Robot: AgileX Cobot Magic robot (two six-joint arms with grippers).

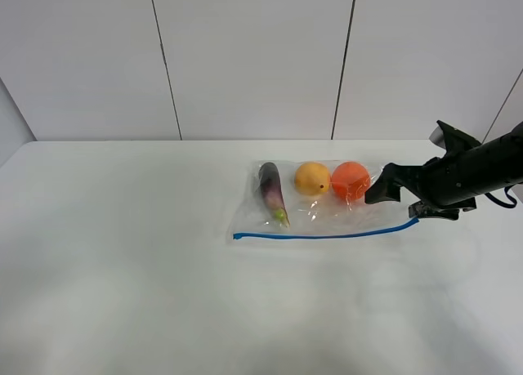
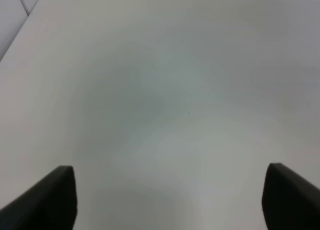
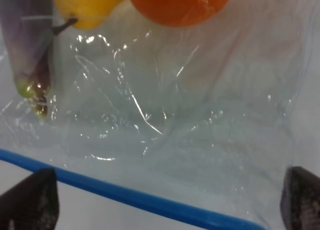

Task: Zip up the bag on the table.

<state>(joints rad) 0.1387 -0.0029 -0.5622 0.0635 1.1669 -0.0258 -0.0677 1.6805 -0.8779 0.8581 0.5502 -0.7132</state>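
The clear bag (image 1: pixel 319 212) lies flat on the white table (image 1: pixel 122 269), right of centre. Its blue zipper strip (image 1: pixel 327 235) runs along the near edge. Inside show a purple eggplant (image 1: pixel 271 191), a yellow pear (image 1: pixel 312 178) and an orange (image 1: pixel 350 180). My right gripper (image 1: pixel 396 202) is at the bag's right end. In the right wrist view the right gripper (image 3: pixel 167 195) is open, its fingers wide apart on either side of the blue strip (image 3: pixel 150 200) and the crinkly plastic (image 3: pixel 165 120). My left gripper (image 2: pixel 167 195) is open over bare table, and the high view does not show it.
White wall panels (image 1: pixel 245 56) rise behind the table's far edge. The right arm (image 1: pixel 482 171) reaches in from the right side. Bare tabletop (image 2: pixel 160 89) fills the left wrist view.
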